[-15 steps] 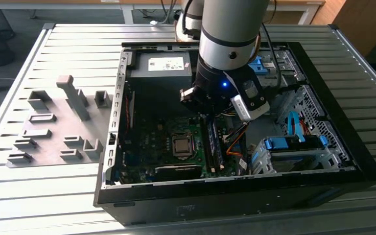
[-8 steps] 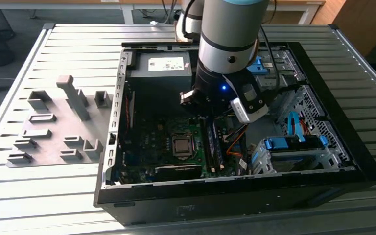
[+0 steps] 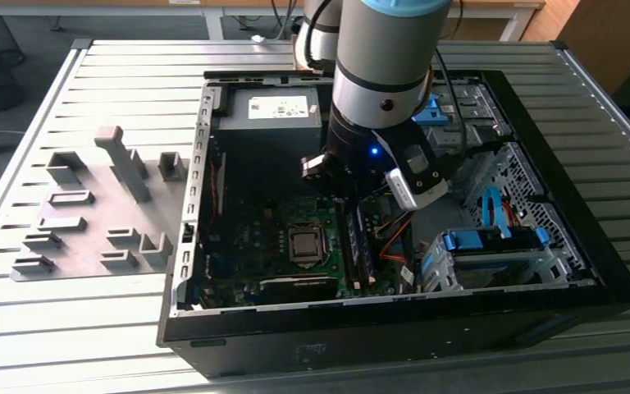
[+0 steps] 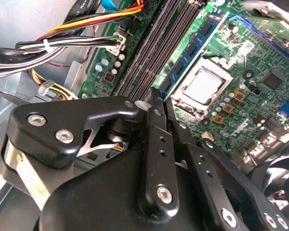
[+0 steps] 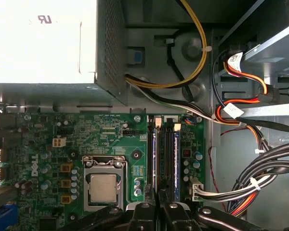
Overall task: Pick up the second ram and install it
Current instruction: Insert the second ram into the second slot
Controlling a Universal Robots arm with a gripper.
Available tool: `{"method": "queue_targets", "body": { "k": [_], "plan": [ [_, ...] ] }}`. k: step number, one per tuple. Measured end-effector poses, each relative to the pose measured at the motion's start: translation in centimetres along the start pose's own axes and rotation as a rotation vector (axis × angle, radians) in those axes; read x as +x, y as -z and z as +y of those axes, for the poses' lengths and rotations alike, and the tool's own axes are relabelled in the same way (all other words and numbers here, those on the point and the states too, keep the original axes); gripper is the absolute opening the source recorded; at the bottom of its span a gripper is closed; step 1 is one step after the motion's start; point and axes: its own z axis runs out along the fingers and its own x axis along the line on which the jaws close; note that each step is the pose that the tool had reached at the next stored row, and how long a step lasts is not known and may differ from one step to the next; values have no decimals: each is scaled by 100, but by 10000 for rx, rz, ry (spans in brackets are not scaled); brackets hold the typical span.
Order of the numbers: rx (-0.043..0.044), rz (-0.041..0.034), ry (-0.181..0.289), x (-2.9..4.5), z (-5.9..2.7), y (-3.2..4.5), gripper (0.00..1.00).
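Over the motherboard (image 3: 282,238), just beside the CPU socket (image 3: 306,244), the gripper (image 3: 348,195) is hung low inside the open case (image 3: 403,320). And in both wrist views it is seen right above the memory slots (image 5: 166,154), which run alongside the CPU socket (image 5: 103,185). The gripper (image 5: 158,204) is all but shut, and a stick of ram is held in it.

Now the ram (image 5: 152,154): a blue-green stick with dark chips is seen held in the gripper's fingertips, above the slots and not yet seated. In the second wrist view that same ram (image 4: 192,45) is shown between the CPU socket (image 4: 202,86) and the dark slots (image 4: 154,53), with the gripper (image 4: 162,98) poised over the near end of those slots. Whether this stick is the second ram or the first cannot be made out.

Beyond the slots from the CPU socket, bundled cables (image 5: 250,183) are draped across the case floor. Further from the CPU socket on that same side, a drive cage (image 3: 490,254) with blue fittings is seen. A power supply (image 3: 271,111) is set well apart from the CPU socket, at the far end of the case.

Well away from the CPU socket, outside the case, a grey fixture (image 3: 85,222) is laid on the slatted table (image 3: 75,328).
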Motion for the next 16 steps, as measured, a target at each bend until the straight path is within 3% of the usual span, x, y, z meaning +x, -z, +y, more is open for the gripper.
{"method": "queue_targets", "body": {
  "k": [8,16],
  "plan": [
    [-3,-1,-1,-1,0,-6,14],
    [-1,0,-8,-40,-4,-138,14]
  ]
}}
